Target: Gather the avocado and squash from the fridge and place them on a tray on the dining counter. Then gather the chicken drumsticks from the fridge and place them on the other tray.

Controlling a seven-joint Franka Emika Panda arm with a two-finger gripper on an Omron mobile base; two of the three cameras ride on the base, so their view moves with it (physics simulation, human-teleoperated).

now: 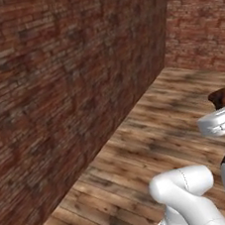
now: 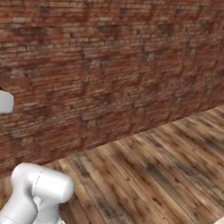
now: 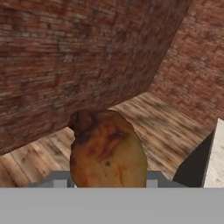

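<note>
Gripper (image 3: pixel 105 183) clamped on a chicken drumstick (image 3: pixel 107 148), mid-carry past brick wall (image 1: pixel 57 91).
Risk: shallow-looking hold; base jolts could drop it on the wood floor (image 2: pixel 167 166).

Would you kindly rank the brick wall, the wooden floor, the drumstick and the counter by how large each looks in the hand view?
1. Brick wall, largest.
2. Wooden floor.
3. Drumstick, held in the claw; it sits right at the camera, so it looks bigger than it is.
4. Counter, just a strip at the right edge.

Red-brown brick walls (image 1: pixel 57 91) meet at a corner — worn wooden plank floor (image 2: pixel 165 176) runs along their foot, evenly lit.
</note>
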